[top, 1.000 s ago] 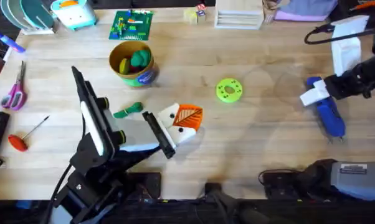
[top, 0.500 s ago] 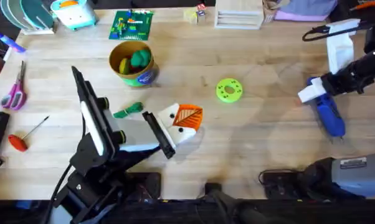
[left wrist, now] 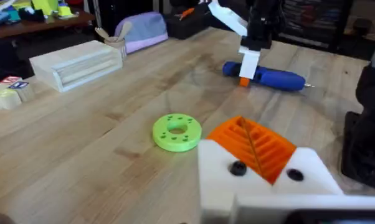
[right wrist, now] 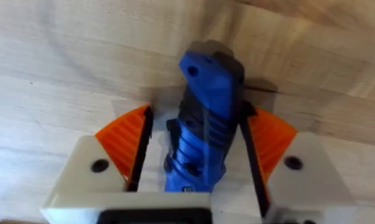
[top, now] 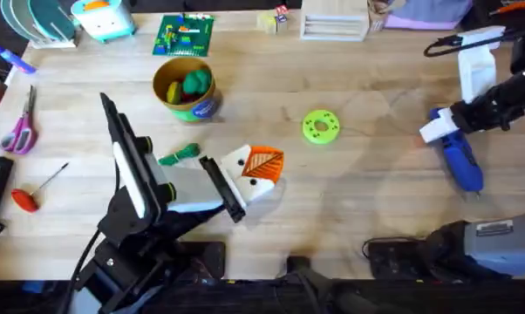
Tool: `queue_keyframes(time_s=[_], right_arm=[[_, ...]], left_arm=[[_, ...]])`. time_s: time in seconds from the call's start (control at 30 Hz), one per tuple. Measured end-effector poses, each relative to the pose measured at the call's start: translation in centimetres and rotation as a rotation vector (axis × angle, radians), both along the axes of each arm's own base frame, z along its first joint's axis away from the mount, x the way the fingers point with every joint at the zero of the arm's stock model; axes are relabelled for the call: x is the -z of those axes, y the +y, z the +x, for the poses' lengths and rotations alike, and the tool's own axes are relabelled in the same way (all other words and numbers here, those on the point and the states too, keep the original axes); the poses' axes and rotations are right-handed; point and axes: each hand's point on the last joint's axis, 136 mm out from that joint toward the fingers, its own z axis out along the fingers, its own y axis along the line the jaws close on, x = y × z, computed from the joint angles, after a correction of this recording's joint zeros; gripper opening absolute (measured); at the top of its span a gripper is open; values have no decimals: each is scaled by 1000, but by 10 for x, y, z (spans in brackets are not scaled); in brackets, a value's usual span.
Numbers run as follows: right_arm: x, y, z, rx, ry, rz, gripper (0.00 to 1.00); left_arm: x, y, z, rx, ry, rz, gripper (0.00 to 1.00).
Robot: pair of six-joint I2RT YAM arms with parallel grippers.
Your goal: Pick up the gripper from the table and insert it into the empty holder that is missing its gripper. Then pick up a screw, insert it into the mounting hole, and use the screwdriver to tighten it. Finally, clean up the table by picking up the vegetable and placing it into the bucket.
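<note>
Since a second ago your right claw (top: 439, 131) has edged down over the screwdriver (top: 457, 161) on the table (top: 367, 201), green disc (top: 321, 126) well clear, wrist view, open orange pads (right wrist: 126, 140) straddling the blue body, not gripping.

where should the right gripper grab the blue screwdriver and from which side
Grip the screwdriver on its thick blue body near the butt end, coming down from above. It lies flat on the table, and the right gripper already straddles that end, one pad on each side.

Overhead looks down on whole table (top: 350, 201); right wrist view close, low, left looks across table; all share screwdriver (top: 459, 159).
</note>
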Motion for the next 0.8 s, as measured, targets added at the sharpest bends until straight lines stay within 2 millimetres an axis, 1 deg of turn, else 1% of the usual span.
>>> queue_keyframes(time_s=[0.1, 0.2, 0.3, 0.4, 0.5, 0.6, 0.67, 0.8], right_arm=[[0, 0, 0, 0, 2, -1, 810], [0, -1, 1, 0, 1, -5, 754], [0, -3, 1, 2, -3, -10, 671], [0, -4, 3, 7, -11, -12, 618], [0, -4, 4, 7, -14, -11, 589], [0, -4, 4, 11, -15, -10, 530], [0, -4, 4, 12, -16, -11, 467], [0, -5, 5, 13, -18, -12, 372]], left_arm=[[0, 0, 0, 0, 0, 0, 9], [0, 0, 0, -1, 0, 0, 9], [0, 0, 0, -2, 0, 0, 9], [0, 0, 0, -2, 0, 0, 9], [0, 0, 0, -2, 0, 0, 9], [0, 0, 0, -2, 0, 0, 9], [0, 0, 0, -2, 0, 0, 9], [0, 0, 0, -2, 0, 0, 9]])
